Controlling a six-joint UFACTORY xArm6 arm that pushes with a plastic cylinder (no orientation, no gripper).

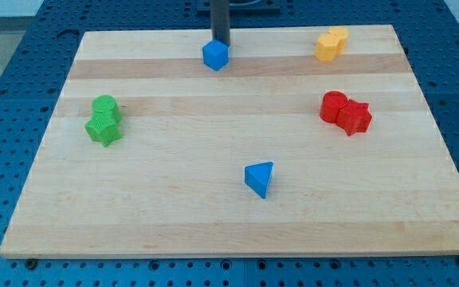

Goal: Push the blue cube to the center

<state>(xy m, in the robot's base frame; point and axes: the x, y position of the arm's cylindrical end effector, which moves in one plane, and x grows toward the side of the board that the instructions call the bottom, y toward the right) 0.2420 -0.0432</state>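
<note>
The blue cube (pixel 215 56) sits near the top edge of the wooden board (pixel 174 231), slightly left of the middle. My tip (pixel 221 45) is just behind it, at the cube's upper right side, touching or nearly touching it. The dark rod rises straight up out of the view's top. A blue triangular block (pixel 260 178) lies below the board's middle.
Two green blocks (pixel 104 120) stand together at the view's left. Two red blocks (pixel 346 112) stand together at the right. Two yellow blocks (pixel 331 44) sit near the top right corner. A blue perforated table (pixel 6 72) surrounds the board.
</note>
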